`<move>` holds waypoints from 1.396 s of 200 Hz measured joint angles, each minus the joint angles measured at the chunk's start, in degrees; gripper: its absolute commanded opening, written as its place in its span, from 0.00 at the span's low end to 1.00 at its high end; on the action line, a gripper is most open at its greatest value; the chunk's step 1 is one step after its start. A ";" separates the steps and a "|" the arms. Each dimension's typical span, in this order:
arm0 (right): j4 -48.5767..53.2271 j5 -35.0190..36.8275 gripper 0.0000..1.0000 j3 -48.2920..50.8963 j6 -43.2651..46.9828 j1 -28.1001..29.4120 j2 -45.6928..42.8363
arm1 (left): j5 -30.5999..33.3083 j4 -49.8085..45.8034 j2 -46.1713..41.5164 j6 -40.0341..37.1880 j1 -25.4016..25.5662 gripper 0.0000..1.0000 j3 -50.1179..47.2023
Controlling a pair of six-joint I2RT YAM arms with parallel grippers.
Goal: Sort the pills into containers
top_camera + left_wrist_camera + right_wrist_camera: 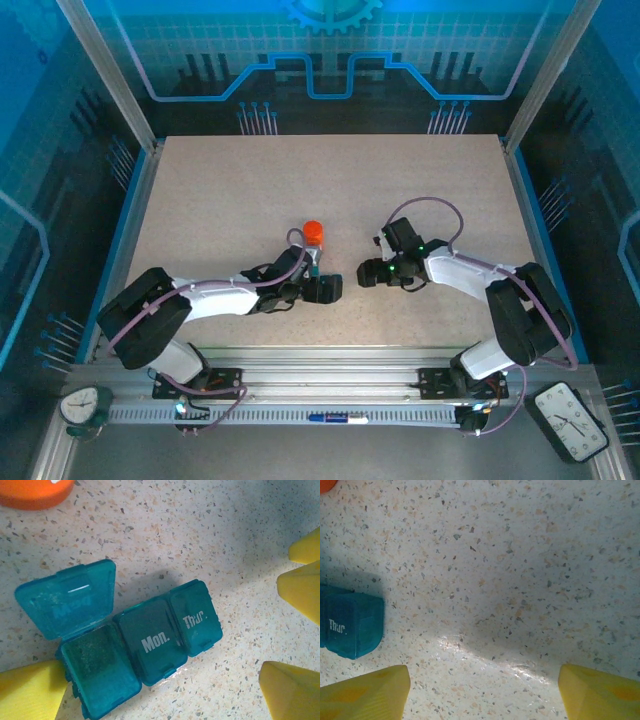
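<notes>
The containers (150, 645) are a teal strip of three joined cells lying flat on the speckled table. The left cell stands open with its lid (65, 602) flipped back, and I see no pills inside it. The cells marked "Mon." and "Thur." are closed. My left gripper (162, 682) hangs open just above the strip, one yellow finger (30, 692) beside the open cell. My right gripper (485, 685) is open over bare table, with the "Thur." cell (352, 625) to its left. The pills are out of view. From above, the left gripper (322, 288) and right gripper (368, 272) face each other mid-table.
An orange bottle (313, 233) stands just behind the left gripper, and its cap (35, 492) is at the top left of the left wrist view. Two clocks (80, 405) (568, 420) sit at the near corners. Blue rails edge the table (330, 180).
</notes>
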State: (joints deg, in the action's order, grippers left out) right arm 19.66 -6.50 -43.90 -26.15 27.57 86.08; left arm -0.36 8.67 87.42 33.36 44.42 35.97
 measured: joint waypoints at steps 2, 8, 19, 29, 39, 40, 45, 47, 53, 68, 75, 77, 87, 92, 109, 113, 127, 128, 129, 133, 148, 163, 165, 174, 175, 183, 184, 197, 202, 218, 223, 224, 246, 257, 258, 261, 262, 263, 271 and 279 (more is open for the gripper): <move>-0.02 0.00 0.79 0.00 0.00 0.00 -0.02 | 0.00 0.02 0.04 0.00 0.00 0.99 0.00; -0.07 0.00 0.79 0.00 0.00 0.00 -0.07 | -0.02 0.11 0.13 0.00 0.00 0.99 0.04; -0.04 0.00 0.79 0.00 0.00 -0.02 -0.24 | -0.15 0.20 0.50 0.00 0.00 0.99 0.35; -0.04 -0.02 0.79 0.00 -0.02 -0.02 -0.37 | -0.17 0.28 0.79 -0.02 0.00 0.99 0.70; -0.02 -0.02 0.79 0.00 -0.02 -0.02 -0.52 | -0.15 0.24 0.83 -0.04 0.00 0.99 0.98; -0.02 -0.02 0.79 0.00 -0.02 -0.02 -0.55 | -0.15 0.26 0.83 -0.04 0.00 0.99 1.01; 0.00 0.00 0.79 0.00 -0.02 -0.02 -0.68 | -0.15 0.26 0.83 -0.07 0.00 0.99 1.14; 0.00 0.00 0.79 0.00 -0.02 -0.02 -0.74 | -0.15 0.26 0.83 -0.09 0.00 0.99 1.20; 0.02 0.00 0.79 0.00 -0.04 0.00 -1.01 | -0.15 0.26 0.83 -0.26 0.00 0.99 1.31; 0.09 0.00 0.79 0.00 -0.02 -0.02 -1.79 | -0.13 0.15 0.46 -0.46 0.00 0.99 1.40; 0.28 0.02 0.79 0.00 0.00 -0.02 -2.21 | -0.11 -0.15 -0.02 -0.68 0.00 0.99 1.40; 0.37 0.02 0.79 -0.02 0.00 -0.02 -2.34 | -0.09 -0.26 -0.26 -0.72 0.00 0.99 1.40; 0.81 0.02 0.80 -0.13 0.00 -0.02 -2.97 | 0.13 -0.96 -1.53 -0.94 0.00 0.99 1.40; 1.16 0.04 0.80 -0.33 0.02 -0.02 -3.21 | 0.52 -1.40 -2.49 -1.25 0.00 0.99 1.40; 2.58 0.02 0.80 -2.12 0.02 -0.02 -3.61 | 2.05 -2.56 -6.25 -2.19 0.00 0.99 1.40; 2.97 0.02 0.80 -2.75 0.04 -0.02 -3.63 | 2.51 -2.82 -7.28 -2.34 0.00 0.99 1.40; 4.26 0.00 0.80 -5.70 0.11 0.00 -3.65 | 4.50 -3.45 -11.21 -3.08 -0.02 0.99 1.38; 4.33 0.02 0.80 -5.88 0.11 -0.02 -3.65 | 4.57 -3.50 -11.41 -3.15 -0.02 0.99 1.38; 4.39 0.00 0.80 -6.25 0.11 0.00 -3.65 | 4.66 -3.54 -11.58 -3.21 -0.02 0.99 1.38; 4.63 0.00 0.80 -7.15 0.24 0.00 -3.65 | 5.25 -3.67 -12.81 -3.39 -0.15 0.99 1.33; 5.68 0.02 0.81 -11.21 0.44 0.00 -3.56 | 6.86 -3.89 -16.65 -3.91 -0.83 0.99 0.76; 6.97 0.04 0.81 -15.74 0.74 0.20 -2.73 | 8.33 -4.48 -20.06 -4.48 -2.64 0.99 -0.17; 7.19 0.04 0.81 -16.57 0.92 0.33 -2.43 | 8.59 -4.61 -20.59 -4.68 -3.08 0.99 -0.33; 7.91 0.24 0.81 -19.41 1.20 0.70 -1.29 | 9.18 -5.07 -22.14 -4.92 -4.76 0.99 -0.92; 8.09 0.31 0.81 -19.93 1.25 0.79 -1.07 | 9.27 -5.20 -22.36 -4.96 -5.03 0.99 -1.03; 8.96 0.52 0.81 -22.77 1.68 1.40 0.44 | 9.86 -5.66 -23.56 -5.03 -6.73 0.99 -1.57; 9.05 0.52 0.81 -23.04 1.75 1.46 0.61 | 10.01 -5.77 -23.78 -5.03 -7.10 0.99 -1.66; 10.60 1.14 0.82 -27.89 2.49 2.84 3.72 | 10.86 -6.84 -25.38 -5.03 -10.12 0.99 -2.43; 11.23 1.49 0.83 -29.59 2.89 3.39 4.96 | 11.13 -7.28 -25.81 -5.03 -11.23 0.99 -2.64; 13.64 2.56 0.85 -35.45 4.02 5.42 9.51 | 11.78 -8.44 -27.23 -5.01 -14.75 0.99 -3.54; 14.51 3.08 0.86 -37.51 4.48 6.10 11.08 | 12.02 -8.79 -27.63 -4.98 -15.80 0.99 -3.80; 14.62 3.10 0.86 -37.79 4.57 6.21 11.32 | 12.07 -8.87 -27.69 -4.98 -15.93 0.99 -3.85; 18.01 4.83 0.88 -45.79 6.38 8.87 17.77 | 12.81 -10.58 -29.55 -4.24 -19.85 0.99 -5.01; 19.50 5.75 0.89 -49.18 7.23 9.94 20.44 | 13.09 -11.61 -30.29 -3.21 -21.35 0.99 -5.53; 19.82 5.90 0.89 -49.64 7.28 10.10 20.83 | 13.11 -11.74 -30.36 -3.17 -21.49 0.99 -5.55; 20.15 6.12 0.89 -50.38 7.45 10.32 21.40 | 13.18 -11.91 -30.51 -2.93 -21.90 0.99 -5.70; 20.41 6.27 0.89 -50.82 7.63 10.43 21.73 | 13.20 -12.04 -30.58 -2.78 -22.08 0.99 -5.77; 20.44 6.36 0.89 -51.01 7.69 10.49 21.90 | 13.22 -12.11 -30.62 -2.73 -22.18 0.99 -5.81; 21.55 6.93 0.89 -53.27 8.13 11.13 23.71 | 13.25 -12.85 -30.95 -2.05 -23.21 0.99 -6.12; 22.51 7.63 0.90 -55.41 8.50 11.67 25.59 | 13.27 -13.60 -31.10 -1.66 -24.04 0.99 -6.29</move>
State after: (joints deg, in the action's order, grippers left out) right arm 42.17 1.13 -99.31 -17.65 39.24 111.68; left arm 12.91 -4.93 56.31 31.70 20.38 29.67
